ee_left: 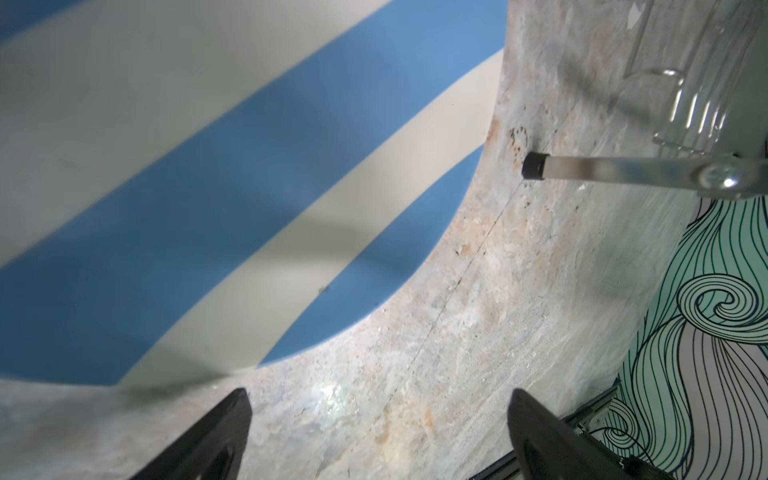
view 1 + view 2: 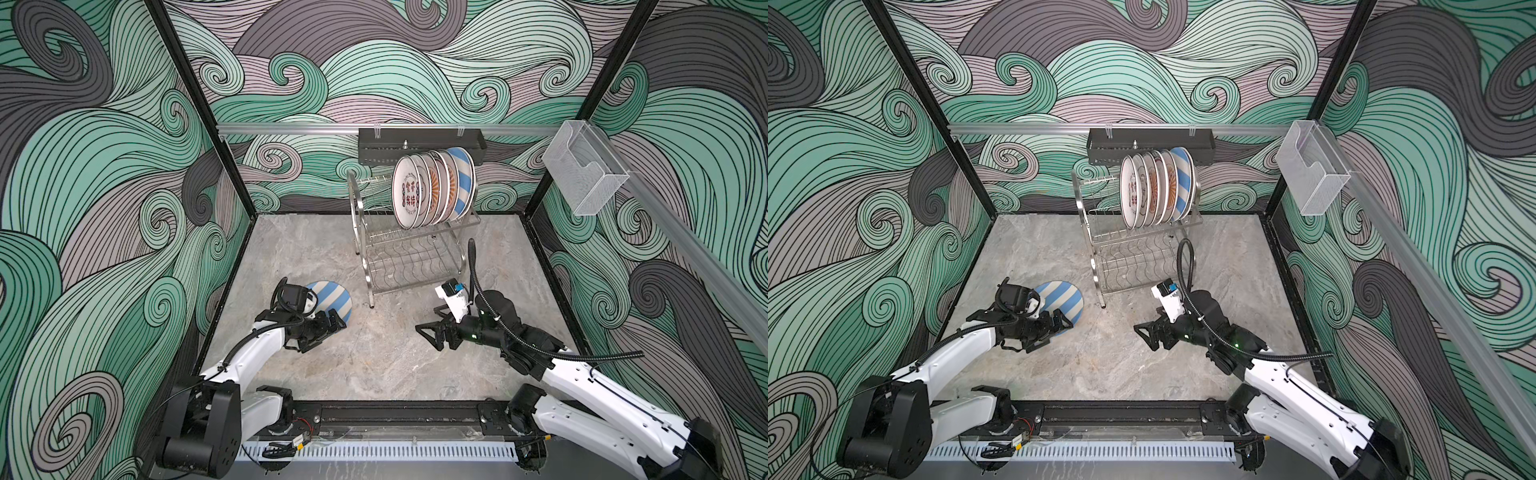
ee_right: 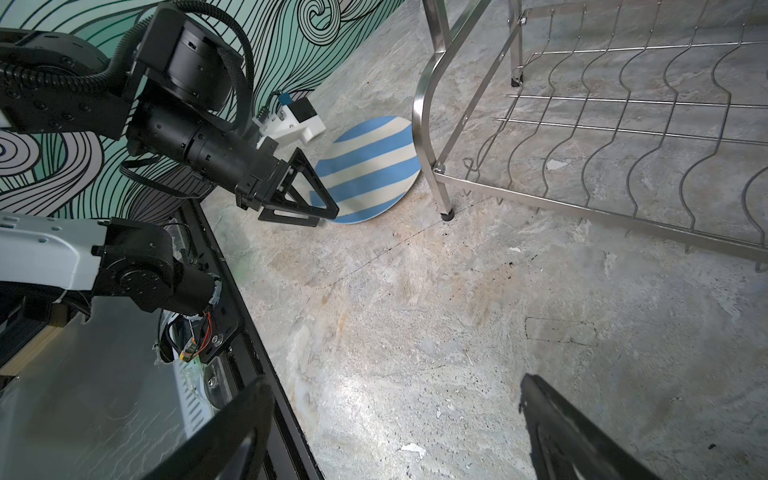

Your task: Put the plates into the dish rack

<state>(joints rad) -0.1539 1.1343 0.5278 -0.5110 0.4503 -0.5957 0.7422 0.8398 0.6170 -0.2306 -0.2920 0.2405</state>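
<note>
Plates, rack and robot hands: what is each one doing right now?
dish rack: upright, bottom shelf empty.
row of plates: standing on edge in the dish rack's top shelf.
striped plate: lying flat on the table, not held.
left gripper: open, beside the striped plate's edge.
right gripper: open, holding nothing.

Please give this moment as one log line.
dish rack: plates upright on upper shelf | striped plate: flat on table | left end effector: open, at its rim | right end effector: open, empty
</note>
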